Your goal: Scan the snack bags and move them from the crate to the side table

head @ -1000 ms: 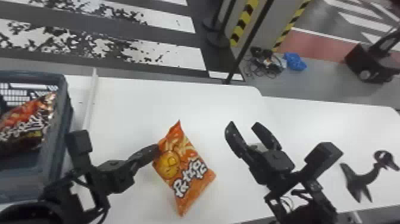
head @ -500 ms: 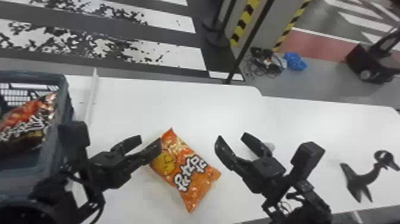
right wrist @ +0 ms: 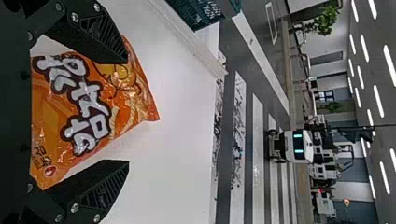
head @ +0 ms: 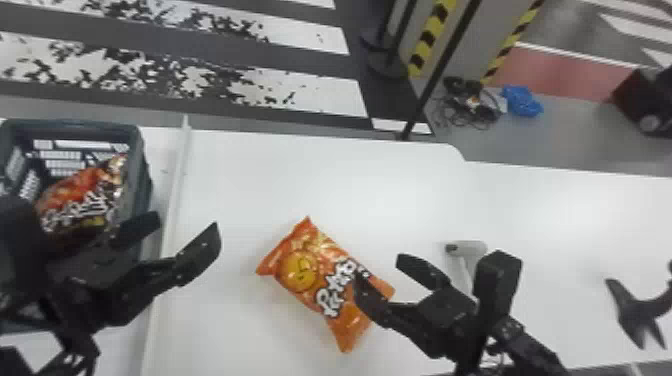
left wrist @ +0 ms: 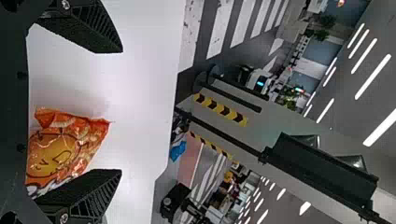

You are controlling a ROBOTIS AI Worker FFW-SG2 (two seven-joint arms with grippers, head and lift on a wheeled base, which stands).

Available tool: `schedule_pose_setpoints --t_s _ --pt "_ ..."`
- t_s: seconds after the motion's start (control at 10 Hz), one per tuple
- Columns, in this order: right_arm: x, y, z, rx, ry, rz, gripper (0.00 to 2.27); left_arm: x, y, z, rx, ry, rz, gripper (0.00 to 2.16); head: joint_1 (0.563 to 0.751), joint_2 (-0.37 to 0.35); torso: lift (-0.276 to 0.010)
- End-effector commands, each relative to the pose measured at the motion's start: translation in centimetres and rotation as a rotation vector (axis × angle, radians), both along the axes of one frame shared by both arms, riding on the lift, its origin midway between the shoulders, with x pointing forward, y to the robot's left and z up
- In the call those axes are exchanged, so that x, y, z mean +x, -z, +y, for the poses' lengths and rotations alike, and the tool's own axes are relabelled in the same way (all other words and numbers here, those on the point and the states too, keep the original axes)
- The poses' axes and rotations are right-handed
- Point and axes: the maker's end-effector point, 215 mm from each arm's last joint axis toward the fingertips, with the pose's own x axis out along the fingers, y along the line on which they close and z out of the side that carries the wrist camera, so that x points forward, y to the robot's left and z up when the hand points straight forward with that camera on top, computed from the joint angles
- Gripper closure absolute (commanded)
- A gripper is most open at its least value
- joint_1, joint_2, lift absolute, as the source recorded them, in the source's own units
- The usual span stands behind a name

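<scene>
Left gripper [head: 188, 221] withdrawn, bag [head: 302, 267] partly beneath one of right gripper's [head: 378, 266] fingers

Crate [head: 144, 185] partly hidden behind the left gripper [head: 186, 224], scanner [head: 472, 247] partly behind the right gripper [head: 378, 268]

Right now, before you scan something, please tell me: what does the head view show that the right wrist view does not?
Head view: the pale scanner on the table, the bag inside the crate, the open left gripper and a blue bundle on the floor.

Right wrist view: ceiling lights and a white machine with two lit strips.

Both: the orange bag, crate, table and open right gripper.
</scene>
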Motion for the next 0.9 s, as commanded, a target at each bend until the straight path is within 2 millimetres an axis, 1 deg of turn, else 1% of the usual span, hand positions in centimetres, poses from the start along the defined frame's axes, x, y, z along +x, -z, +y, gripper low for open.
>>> schedule_pose_setpoints --t_s 0.0,0.1,0.2,0.3,0.5,0.6,0.7,0.8 --pt "-1.4 2.0 1.4 -0.013 -0.036 0.061 0.18 -0.9 -2.6 3.4 0.044 -0.046 -0.046 0.07 0.695 -0.226 -0.087" --pt "-2.1 3.1 2.7 -0.037 -0.064 0.079 0.18 -1.4 -3.9 5.4 0.071 -0.089 -0.068 0.07 0.695 -0.172 -0.087" --pt "-3.0 4.3 3.9 -0.058 -0.091 0.097 0.18 -1.3 -4.4 8.1 0.106 -0.159 -0.087 0.07 0.695 -0.121 -0.087" --pt "-3.6 5.7 4.4 -0.087 -0.1 0.108 0.18 -0.8 -5.9 11.4 0.136 -0.268 -0.17 0.07 0.695 -0.093 -0.087" --pt "-3.9 7.3 4.5 -0.119 -0.095 0.097 0.18 -0.9 -6.9 16.1 0.17 -0.393 -0.258 0.07 0.695 0.039 -0.087" --pt "-3.8 7.6 4.8 -0.159 -0.093 0.068 0.18 -1.1 -6.5 17.1 0.182 -0.412 -0.258 0.07 0.695 0.083 -0.087" --pt "-3.6 7.7 5.0 -0.227 -0.081 0.016 0.18 -1.4 -6.7 17.8 0.188 -0.423 -0.264 0.07 0.695 0.114 -0.087" --pt "-3.6 7.4 5.5 -0.287 -0.075 -0.037 0.18 -1.4 -7.0 17.8 0.187 -0.426 -0.272 0.07 0.695 0.125 -0.087"
